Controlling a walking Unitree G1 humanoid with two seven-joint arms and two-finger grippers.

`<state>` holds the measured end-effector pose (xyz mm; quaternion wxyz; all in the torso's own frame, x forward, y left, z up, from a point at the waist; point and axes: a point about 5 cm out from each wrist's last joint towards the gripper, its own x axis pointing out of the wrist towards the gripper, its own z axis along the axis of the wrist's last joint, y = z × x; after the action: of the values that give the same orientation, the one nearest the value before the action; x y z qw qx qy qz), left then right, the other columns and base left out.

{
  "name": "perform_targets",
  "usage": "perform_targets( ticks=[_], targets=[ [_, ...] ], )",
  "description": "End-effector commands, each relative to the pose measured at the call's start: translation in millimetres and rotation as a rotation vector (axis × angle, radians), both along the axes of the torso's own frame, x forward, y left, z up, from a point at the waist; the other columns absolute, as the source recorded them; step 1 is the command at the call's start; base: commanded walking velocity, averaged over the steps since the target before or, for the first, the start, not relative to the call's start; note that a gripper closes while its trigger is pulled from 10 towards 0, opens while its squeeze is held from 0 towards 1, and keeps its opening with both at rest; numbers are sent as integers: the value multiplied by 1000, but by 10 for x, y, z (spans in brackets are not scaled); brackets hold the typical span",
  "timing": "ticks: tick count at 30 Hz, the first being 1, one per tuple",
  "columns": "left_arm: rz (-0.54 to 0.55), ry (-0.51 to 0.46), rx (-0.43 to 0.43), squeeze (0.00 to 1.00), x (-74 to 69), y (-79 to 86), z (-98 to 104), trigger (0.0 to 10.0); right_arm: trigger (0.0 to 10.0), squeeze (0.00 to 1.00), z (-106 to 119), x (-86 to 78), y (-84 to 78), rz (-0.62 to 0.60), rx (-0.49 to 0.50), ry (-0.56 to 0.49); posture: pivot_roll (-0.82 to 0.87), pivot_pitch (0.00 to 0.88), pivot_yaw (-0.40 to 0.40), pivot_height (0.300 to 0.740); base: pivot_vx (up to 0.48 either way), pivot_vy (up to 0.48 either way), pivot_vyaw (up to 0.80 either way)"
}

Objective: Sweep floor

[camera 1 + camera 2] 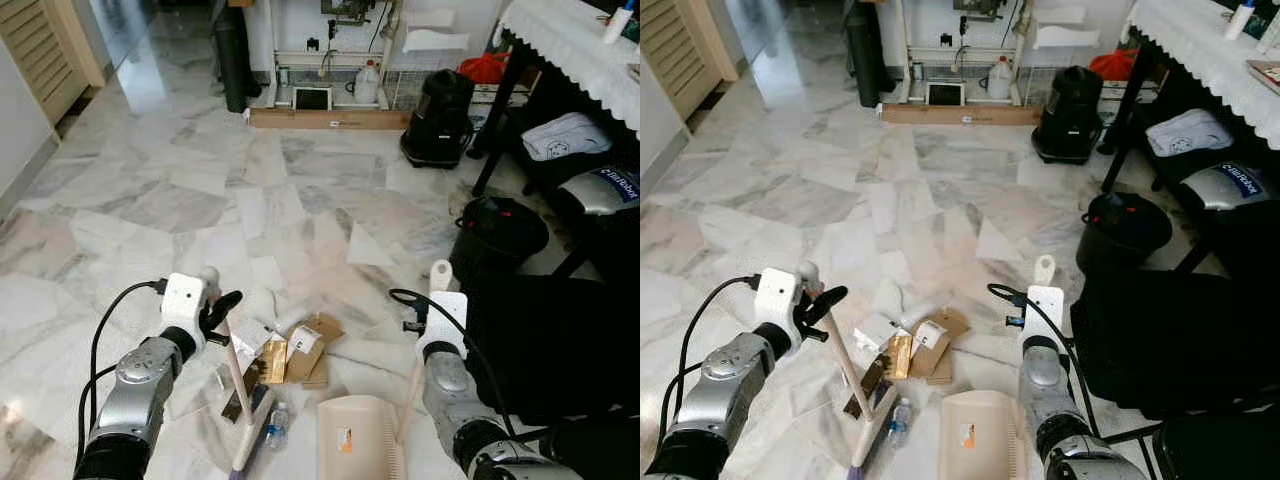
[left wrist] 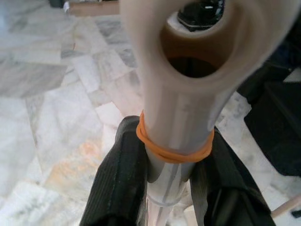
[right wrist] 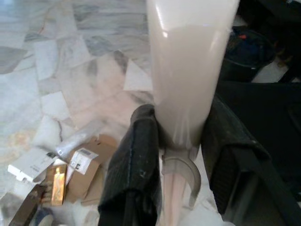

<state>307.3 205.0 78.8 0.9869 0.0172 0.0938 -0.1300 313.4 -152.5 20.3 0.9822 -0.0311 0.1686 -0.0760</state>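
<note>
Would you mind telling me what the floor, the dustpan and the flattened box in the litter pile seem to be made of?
The floor looks like polished marble: grey veining, irregular slabs, a glossy reflection. The dustpan looks like moulded plastic, cream and matte, with comb teeth along one edge. The flattened box looks like brown cardboard, dull, creased, with a white label. The broom handle held by the left gripper may be pale plastic or wood; unclear.

Litter pile point(image 1: 285, 352) (cardboard scraps, small box) on floor point(image 1: 150, 200), centre front. Broom point(image 1: 243, 400) left of pile, head down beside bottle point(image 1: 277, 424). Dustpan point(image 1: 360, 440) right of bottle, nearer robot than pile. Bin point(image 1: 497, 235) right of pile. Table point(image 1: 570, 50) far right. Vacuum point(image 1: 438, 117) behind, left of table.
</note>
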Motion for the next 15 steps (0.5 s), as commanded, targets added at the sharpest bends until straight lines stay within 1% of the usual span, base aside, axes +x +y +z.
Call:
perform_targets(
  ticks=[1,2,6,9,11,12,14,15],
  targets=[
    [30,63,-64,0,-26,13,-115,10000,10000,0,-253,-199,98,56,25,135,58,95,-33,740,0,0,0],
    [30,63,-64,0,-26,13,-115,10000,10000,0,-253,-199,98,56,25,135,58,95,-33,740,0,0,0],
    [56,62,-125,0,-8,39,-114,10000,10000,0,-267,-211,124,74,41,144,55,96,-34,740,0,0,0],
    [58,58,-191,0,9,33,-81,10000,10000,0,-274,-216,129,80,42,150,55,96,-34,740,0,0,0],
    [66,58,-253,0,29,37,-51,10000,10000,0,-276,-217,128,81,44,153,55,100,-37,740,0,0,0],
    [71,52,-312,0,51,49,-20,10000,10000,0,-278,-218,129,83,46,154,55,100,-37,740,0,0,0],
    [75,46,-353,0,72,62,11,10000,10000,0,-278,-218,129,85,47,155,54,103,-38,740,0,0,0],
    [75,39,-393,0,94,72,46,10000,10000,0,-277,-217,129,87,48,155,54,103,-38,740,0,0,0]
  ],
)
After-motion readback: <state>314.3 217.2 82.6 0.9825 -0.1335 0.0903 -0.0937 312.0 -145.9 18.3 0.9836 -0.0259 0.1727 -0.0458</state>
